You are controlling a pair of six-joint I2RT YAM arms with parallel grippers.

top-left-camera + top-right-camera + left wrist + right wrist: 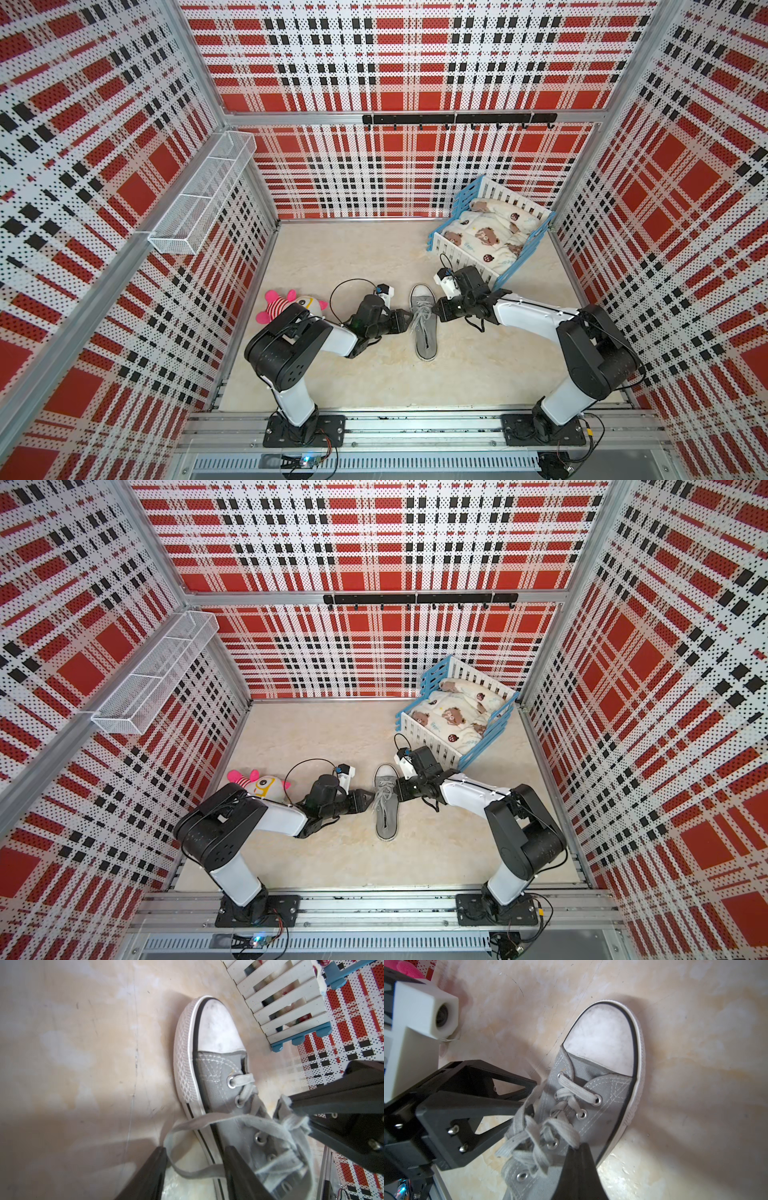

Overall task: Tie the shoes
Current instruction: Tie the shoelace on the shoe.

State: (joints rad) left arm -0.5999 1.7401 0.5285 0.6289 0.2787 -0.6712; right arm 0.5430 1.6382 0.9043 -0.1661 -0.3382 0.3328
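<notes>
- Peeking through the left wrist view, we see the left gripper half open, a loop of the laces slack between its jaws; the top views hide that.
- the right gripper is pinched shut on one lace.
- the sneaker sits between both grippers.
- the crib holds a bear-print quilt.

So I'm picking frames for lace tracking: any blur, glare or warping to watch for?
Both top views: the wide-angle lens splays the walls, shoe small but sharp. Left wrist: left end effector soft up close, glare on the floor beneath it. Right wrist: toe cap washed out, laces crisp.
</notes>
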